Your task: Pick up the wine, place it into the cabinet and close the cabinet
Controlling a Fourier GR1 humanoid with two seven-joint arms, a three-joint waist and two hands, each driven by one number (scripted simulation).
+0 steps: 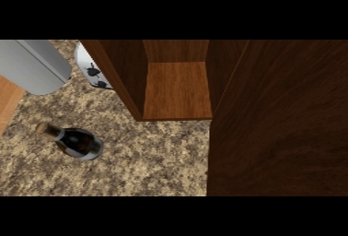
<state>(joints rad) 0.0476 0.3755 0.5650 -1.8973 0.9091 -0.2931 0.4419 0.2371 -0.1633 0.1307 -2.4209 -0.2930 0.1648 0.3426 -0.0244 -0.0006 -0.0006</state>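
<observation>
- Since neither hand shows anywhere in the head view, you cannot tell how far either is open or whether it touches anything; plan from the objects alone.
- You face a large dark wooden panel point(279, 120) filling the right side, which looks like the open door of the cabinet swung toward you; it would need swinging back to finish the task.
- You see the speckled stone counter point(136, 170) spread across the lower left, carrying everything else.
- You find the cabinet point(178, 87) standing open at top centre, its bare wooden shelf facing you, apparently left open so a bottle can go in.
- You notice a grey rounded object point(34, 64) at the upper left; what it is cannot be made out, and it sits well apart from the cabinet opening.
- You can spot a strip of lighter wood point(8, 103) at the left edge.
- You locate the wine point(76, 140) on the counter at lower left, standing roughly upright with its cork top leaning toward the upper left as seen from above, well apart from the cabinet and untouched, so the pick-up seems not yet begun.
- You also see a small white item with dark marks point(92, 71), just beside the cabinet's left wall.
</observation>
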